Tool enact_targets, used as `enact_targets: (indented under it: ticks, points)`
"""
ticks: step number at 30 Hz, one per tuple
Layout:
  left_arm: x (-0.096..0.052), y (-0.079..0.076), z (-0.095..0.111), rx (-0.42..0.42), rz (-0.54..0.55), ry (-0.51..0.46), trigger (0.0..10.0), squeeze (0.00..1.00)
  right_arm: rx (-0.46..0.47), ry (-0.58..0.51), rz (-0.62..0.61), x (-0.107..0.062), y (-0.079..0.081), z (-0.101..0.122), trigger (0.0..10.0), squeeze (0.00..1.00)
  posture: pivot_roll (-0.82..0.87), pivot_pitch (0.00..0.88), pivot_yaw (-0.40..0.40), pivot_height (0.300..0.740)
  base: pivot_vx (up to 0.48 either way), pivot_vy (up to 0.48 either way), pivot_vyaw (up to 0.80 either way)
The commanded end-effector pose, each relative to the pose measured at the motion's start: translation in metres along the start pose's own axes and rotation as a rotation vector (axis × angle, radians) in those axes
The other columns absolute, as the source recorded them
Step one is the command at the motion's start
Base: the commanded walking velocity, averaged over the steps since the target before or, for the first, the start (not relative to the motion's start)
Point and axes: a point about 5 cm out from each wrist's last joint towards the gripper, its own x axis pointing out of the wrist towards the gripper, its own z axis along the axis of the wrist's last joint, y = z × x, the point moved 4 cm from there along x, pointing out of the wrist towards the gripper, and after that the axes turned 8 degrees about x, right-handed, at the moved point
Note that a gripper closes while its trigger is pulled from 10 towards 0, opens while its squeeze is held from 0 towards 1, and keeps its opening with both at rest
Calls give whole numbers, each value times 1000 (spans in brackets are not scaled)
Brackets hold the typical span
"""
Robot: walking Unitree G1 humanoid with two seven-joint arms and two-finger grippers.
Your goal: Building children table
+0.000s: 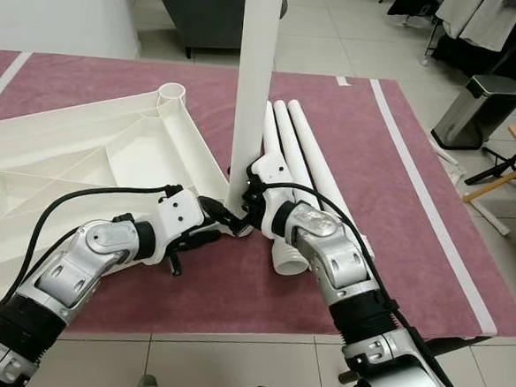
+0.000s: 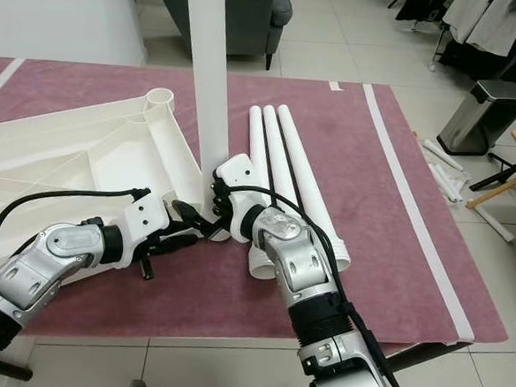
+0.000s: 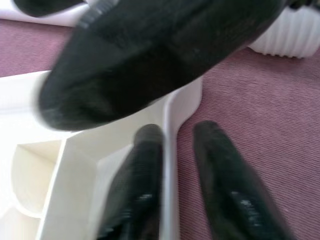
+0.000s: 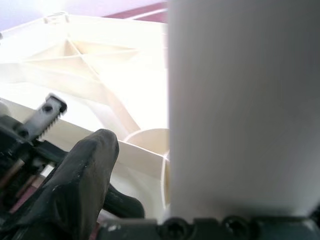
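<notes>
The white table top (image 1: 84,150) lies upside down on a maroon cloth. One white leg (image 1: 255,87) stands upright at the top's near corner, and my right gripper (image 1: 245,197) is shut on its base. The right wrist view shows this leg (image 4: 240,110) close up over the corner socket. My left gripper (image 1: 230,218) reaches to the same corner from the left. In its wrist view the fingers (image 3: 145,185) straddle the table top's rim (image 3: 172,145), open around it. Three more legs (image 1: 309,153) lie side by side on the cloth just right of the upright one.
The cloth covers a raised table, with a tiled floor below. A grey armchair (image 1: 209,13) stands behind the cloth. A steel pedal bin (image 1: 476,111) and a wooden frame (image 1: 512,171) stand off the cloth at the right. An empty leg socket (image 1: 172,92) shows at the top's far corner.
</notes>
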Motion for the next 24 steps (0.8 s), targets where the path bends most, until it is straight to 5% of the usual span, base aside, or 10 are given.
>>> enact_targets:
  ticks: [1, 5, 6, 12, 13, 24]
  points:
    - [-5, -16, -7, -10, -169, 15, 10000, 1000, -10, -11, 71, 1, 13, 3, 10000, 0, 102, 0, 0, 740, 0, 0, 0]
    - [-5, -15, -7, -5, -165, 10, 10000, 1000, -16, -6, 82, -2, 12, 2, 10000, 0, 102, 0, 0, 740, 0, 0, 0]
    - [-6, -13, -6, 2, -161, 6, 10000, 0, -18, -3, 79, -4, 10, 1, 10000, 0, 102, 0, 0, 740, 0, 0, 0]
    - [-11, -5, -1, 21, -138, -8, 10000, 0, -14, -10, 40, -12, 1, 2, 10000, 0, 103, 0, 0, 740, 0, 0, 0]
    - [-13, -4, 1, 24, -132, -11, 10000, 0, -10, -16, 34, -14, 0, 2, 10000, 0, 104, 203, -4, 740, 0, 0, 0]
    - [-13, -4, 1, 24, -132, -11, 10000, 0, -10, -16, 34, -14, 0, 2, 10000, 0, 104, 203, -4, 740, 0, 0, 0]
